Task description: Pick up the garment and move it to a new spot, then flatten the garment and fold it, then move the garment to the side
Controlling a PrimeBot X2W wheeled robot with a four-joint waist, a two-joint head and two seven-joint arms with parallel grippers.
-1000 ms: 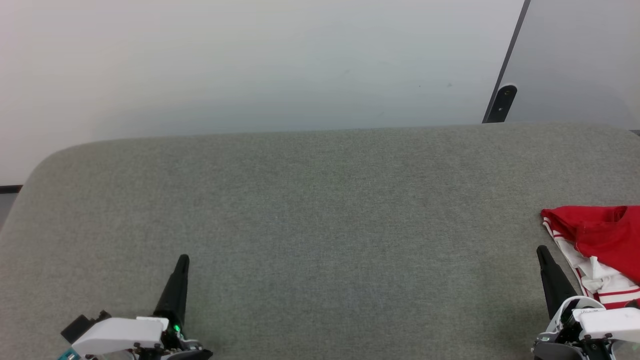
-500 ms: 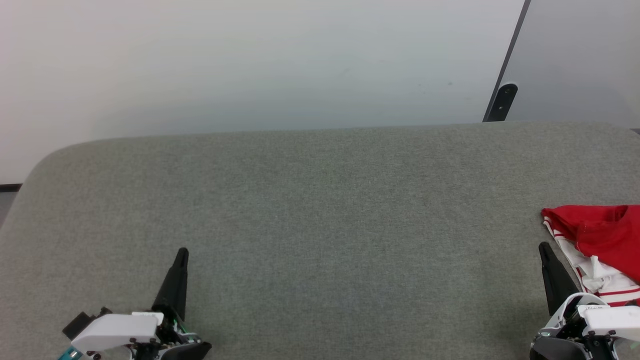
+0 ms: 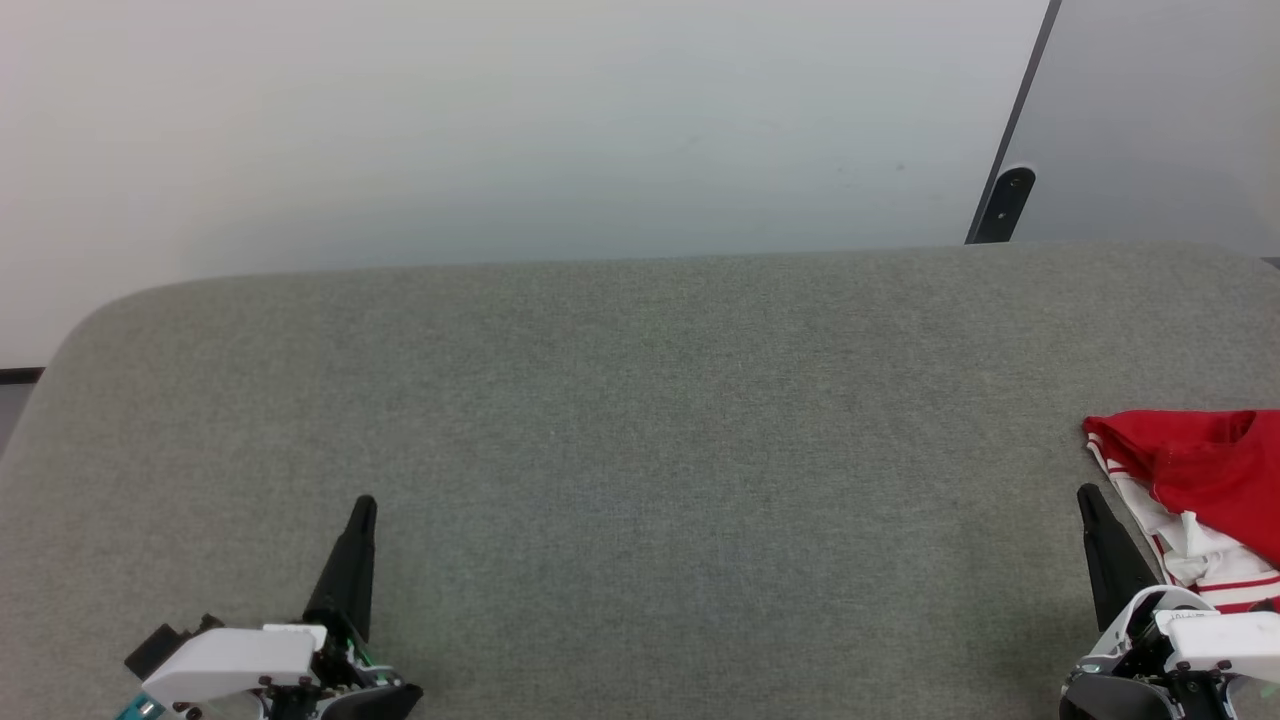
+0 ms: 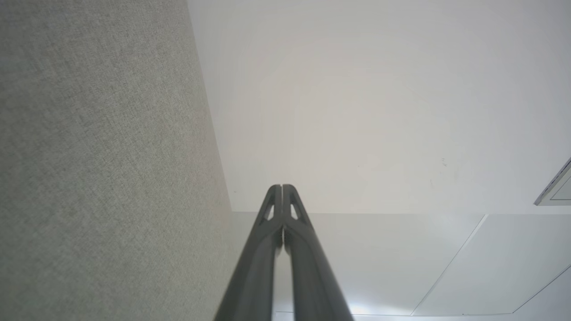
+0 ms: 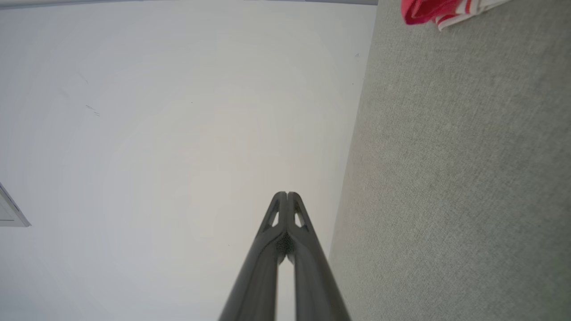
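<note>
Garment point(image 3: 1210, 470) is way over on the right side of the bench point(image 3: 640, 400), toward the near edge. It runs off the edge of the head view, so I only get part of it. What shows is a rumpled red layer lying over white fabric with red stripes. It's not spread flat, and I can't tell if there's a tidy fold anywhere in there. In the right wrist view a red-and-striped corner point(image 5: 428, 11) of it pokes in at the top, lying on the grey cloth surface.

Right gripper point(image 3: 1088, 497) sits just left of it, close to the striped trim but not touching as far as I can see, jaws pressed together on nothing. Left gripper point(image 3: 364, 503) is well apart at the near left, jaws pressed together too and empty. Both wrist views show the tips meeting.

As for the step, this honestly fits two stages. It could be a heap waiting at the side to be grabbed and carried toward the middle, or a bundle that's been set aside with both arms resting low. The rumpled look leans me toward the heap, but the cut-off view doesn't settle it, so I won't call a next move. Nothing is gripped right now.
</note>
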